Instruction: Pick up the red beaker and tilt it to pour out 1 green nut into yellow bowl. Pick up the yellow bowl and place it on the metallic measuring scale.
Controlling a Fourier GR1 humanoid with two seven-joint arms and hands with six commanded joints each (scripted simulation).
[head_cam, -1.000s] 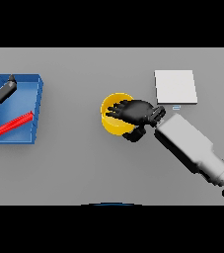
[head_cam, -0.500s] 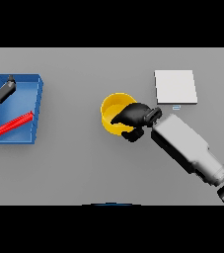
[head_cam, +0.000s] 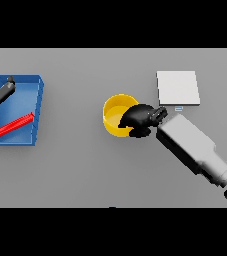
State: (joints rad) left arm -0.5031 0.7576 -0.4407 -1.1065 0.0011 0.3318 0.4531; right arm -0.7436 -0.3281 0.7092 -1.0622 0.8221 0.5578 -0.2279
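While the right hand (head_cam: 141, 119) curls over the bowl's (head_cam: 116, 116) near rim, gripping it | bowl on table, just left of scale (head_cam: 178, 87), not yet on it | beaker (head_cam: 14, 125) lies in blue tray (head_cam: 37, 95) | left hand (head_cam: 1, 92) at left edge, grip unclear | pour seems done; nut not visible

Right hand (head_cam: 139, 119) fingers curl over the yellow bowl's (head_cam: 114, 116) right rim.

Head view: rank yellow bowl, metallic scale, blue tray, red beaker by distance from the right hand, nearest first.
From the right hand:
1. Yellow bowl, touching, fingers curled on its right rim.
2. Metallic scale, up and to the right.
3. Red beaker, lying in the tray, far left.
4. Blue tray, far left; too close to rank against the beaker.
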